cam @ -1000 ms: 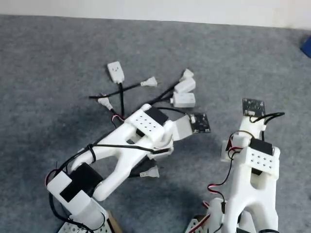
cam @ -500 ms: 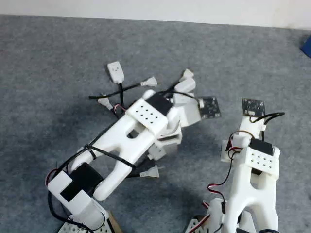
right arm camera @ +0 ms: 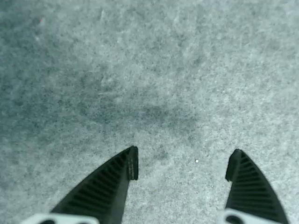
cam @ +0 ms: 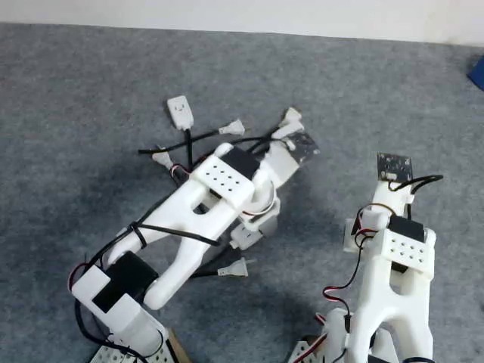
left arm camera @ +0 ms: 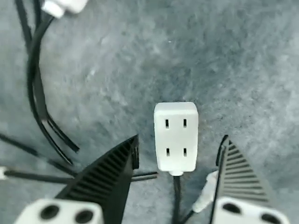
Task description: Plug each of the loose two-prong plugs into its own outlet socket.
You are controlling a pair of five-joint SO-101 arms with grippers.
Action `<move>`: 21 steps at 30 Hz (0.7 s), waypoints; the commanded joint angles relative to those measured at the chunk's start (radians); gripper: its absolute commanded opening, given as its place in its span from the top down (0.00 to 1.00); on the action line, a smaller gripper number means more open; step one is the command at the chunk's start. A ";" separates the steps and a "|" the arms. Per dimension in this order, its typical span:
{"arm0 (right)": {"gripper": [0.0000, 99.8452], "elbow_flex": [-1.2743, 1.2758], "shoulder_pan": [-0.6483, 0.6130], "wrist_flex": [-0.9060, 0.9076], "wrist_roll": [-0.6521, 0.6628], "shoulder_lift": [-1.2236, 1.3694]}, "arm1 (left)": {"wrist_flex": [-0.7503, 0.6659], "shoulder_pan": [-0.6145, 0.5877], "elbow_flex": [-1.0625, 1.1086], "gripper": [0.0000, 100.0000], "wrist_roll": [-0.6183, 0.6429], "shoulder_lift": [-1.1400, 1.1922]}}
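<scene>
Within spread left tool (left arm camera: 180, 141), socket (left arm camera: 175, 154), gaps beside

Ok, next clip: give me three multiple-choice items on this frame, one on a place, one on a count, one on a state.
1. The white outlet socket in the left wrist view lies:
A) beside the right arm's base
B) between the fingers of the left gripper
C) on a plate
2. Slots on its face:
A) two
B) six
C) four
3. The right gripper is:
A) open over bare carpet
B) shut on a plug
C) shut on a cable
Answers: 1 B, the fingers flank it. 2 C, two pairs of slots show. 3 A, its fingers stand apart above the carpet.
</scene>
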 commanded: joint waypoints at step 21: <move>0.70 -0.041 0.007 0.001 0.012 0.002 | -0.044 -0.007 0.140 0.73 0.051 -0.001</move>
